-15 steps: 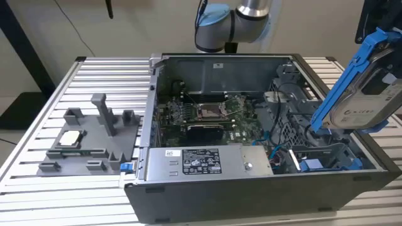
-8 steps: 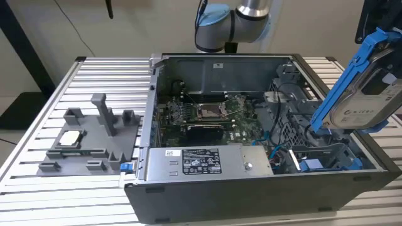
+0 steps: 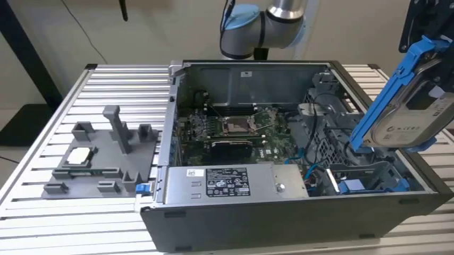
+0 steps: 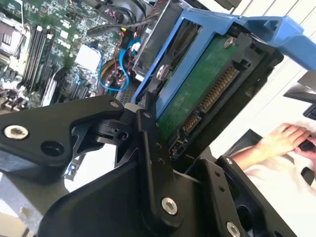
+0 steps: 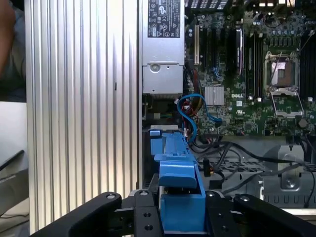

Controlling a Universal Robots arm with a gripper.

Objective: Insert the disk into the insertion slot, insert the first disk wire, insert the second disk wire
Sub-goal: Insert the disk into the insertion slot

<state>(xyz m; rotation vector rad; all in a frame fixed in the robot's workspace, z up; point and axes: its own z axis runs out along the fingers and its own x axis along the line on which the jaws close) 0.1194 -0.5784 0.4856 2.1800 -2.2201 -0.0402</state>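
In the exterior view the disk (image 3: 410, 109), a silver drive in a bright blue carrier, hangs tilted above the right side of the open computer case (image 3: 284, 223). My gripper (image 3: 428, 45) is shut on the carrier's upper end. Below it, at the case's front right corner, lies the insertion slot (image 3: 365, 175), a grey bay with blue tabs. In the second wrist view the disk's (image 4: 197, 94) green board faces up between my black fingers (image 4: 148, 143). The first wrist view has the gripper (image 5: 181, 217) clamped on the blue carrier (image 5: 177, 170). A looped blue cable (image 5: 190, 116) and black cables (image 5: 232, 153) lie loose near the bay.
The grey labelled power-supply box (image 3: 234, 183) sits at the case front, and the motherboard (image 3: 234, 127) lies behind it. A grey fixture plate (image 3: 99, 159) rests on the slatted metal table (image 3: 50, 212) at the exterior view's left. A person's hand (image 4: 281, 140) is beside the table.
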